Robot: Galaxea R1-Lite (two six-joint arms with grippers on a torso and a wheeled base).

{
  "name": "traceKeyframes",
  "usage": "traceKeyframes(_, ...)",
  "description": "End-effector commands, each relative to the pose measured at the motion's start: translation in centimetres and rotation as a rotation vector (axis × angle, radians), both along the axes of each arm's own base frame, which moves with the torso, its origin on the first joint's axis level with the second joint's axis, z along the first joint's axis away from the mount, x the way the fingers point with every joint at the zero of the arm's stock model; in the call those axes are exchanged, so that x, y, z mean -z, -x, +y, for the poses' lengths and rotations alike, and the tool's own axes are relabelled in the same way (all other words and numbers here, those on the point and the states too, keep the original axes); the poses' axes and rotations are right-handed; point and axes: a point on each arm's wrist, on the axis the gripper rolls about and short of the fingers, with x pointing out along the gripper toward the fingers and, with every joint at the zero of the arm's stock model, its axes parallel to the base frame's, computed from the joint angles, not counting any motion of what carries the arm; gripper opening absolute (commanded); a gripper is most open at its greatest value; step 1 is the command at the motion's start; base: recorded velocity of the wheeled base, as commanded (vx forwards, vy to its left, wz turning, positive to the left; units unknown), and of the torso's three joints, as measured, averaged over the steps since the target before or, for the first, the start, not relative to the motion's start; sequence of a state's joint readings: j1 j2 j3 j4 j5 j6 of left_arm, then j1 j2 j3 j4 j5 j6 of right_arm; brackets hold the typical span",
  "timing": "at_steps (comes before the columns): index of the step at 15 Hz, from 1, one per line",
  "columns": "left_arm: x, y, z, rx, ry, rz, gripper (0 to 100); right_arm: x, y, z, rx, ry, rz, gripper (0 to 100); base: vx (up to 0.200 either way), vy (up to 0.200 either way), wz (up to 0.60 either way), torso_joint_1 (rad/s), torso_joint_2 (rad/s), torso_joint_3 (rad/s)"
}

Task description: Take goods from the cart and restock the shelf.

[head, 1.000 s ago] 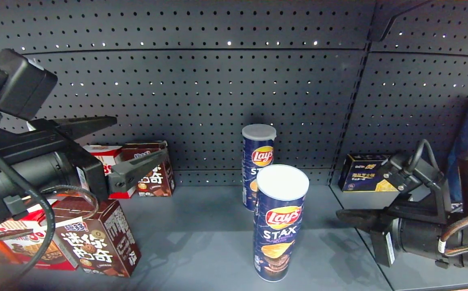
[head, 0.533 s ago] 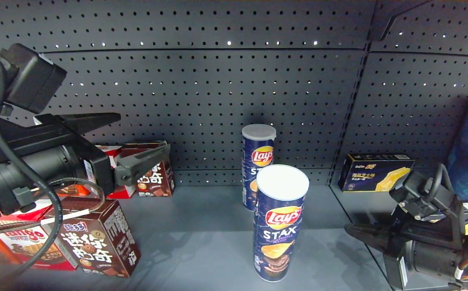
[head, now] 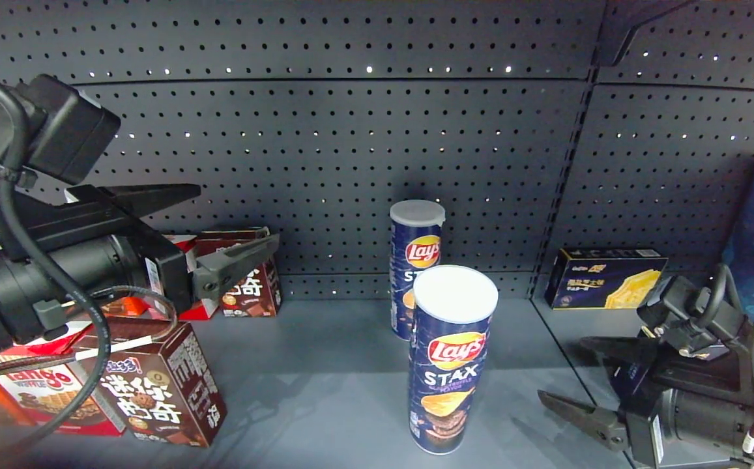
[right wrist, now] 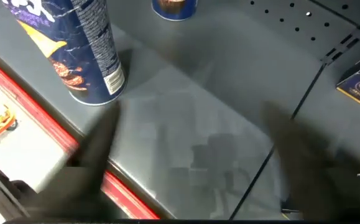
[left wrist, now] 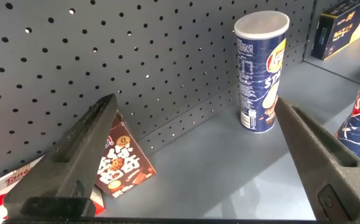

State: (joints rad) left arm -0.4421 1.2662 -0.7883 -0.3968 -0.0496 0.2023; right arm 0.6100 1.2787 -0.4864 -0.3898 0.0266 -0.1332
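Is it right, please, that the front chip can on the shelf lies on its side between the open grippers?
Not quite: the front chip can stands upright on the shelf, as the head view shows, between the open left gripper and right gripper.

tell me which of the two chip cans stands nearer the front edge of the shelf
The can with the white lid; it stands in front of the grey-lidded can, which is back by the pegboard wall.
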Motion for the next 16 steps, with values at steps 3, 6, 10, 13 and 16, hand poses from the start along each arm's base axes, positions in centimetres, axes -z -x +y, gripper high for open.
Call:
traceKeyframes(3, 0.0, -0.1, 0.0, 0.001, -0.001, 0.002, 100, 0.1, -0.6, 0.4, -0.001, 0.010, 0.009, 100, 0.000, 0.000, 0.00, 0.000, 0.00, 0.000)
traceKeyframes(6, 0.1, 0.0, 0.0, -0.001, 0.000, 0.002, 100, 0.1, -1.5, 1.1, 0.006, 0.017, 0.015, 100, 0.000, 0.000, 0.00, 0.000, 0.00, 0.000)
traceKeyframes(10, 0.1, -0.1, 0.0, -0.002, 0.000, 0.004, 100, 0.3, -2.9, 2.5, 0.028, 0.048, 0.023, 100, 0.000, 0.000, 0.00, 0.000, 0.00, 0.000)
traceKeyframes(13, 0.1, -0.2, 0.0, -0.004, 0.000, 0.006, 100, 0.3, -3.7, 3.5, 0.014, 0.052, 0.026, 100, 0.000, 0.000, 0.00, 0.000, 0.00, 0.000)
traceKeyframes(16, 0.1, -0.2, 0.0, -0.006, 0.001, 0.004, 100, 0.5, -3.7, 4.3, -0.006, 0.059, 0.033, 100, 0.000, 0.000, 0.00, 0.000, 0.00, 0.000)
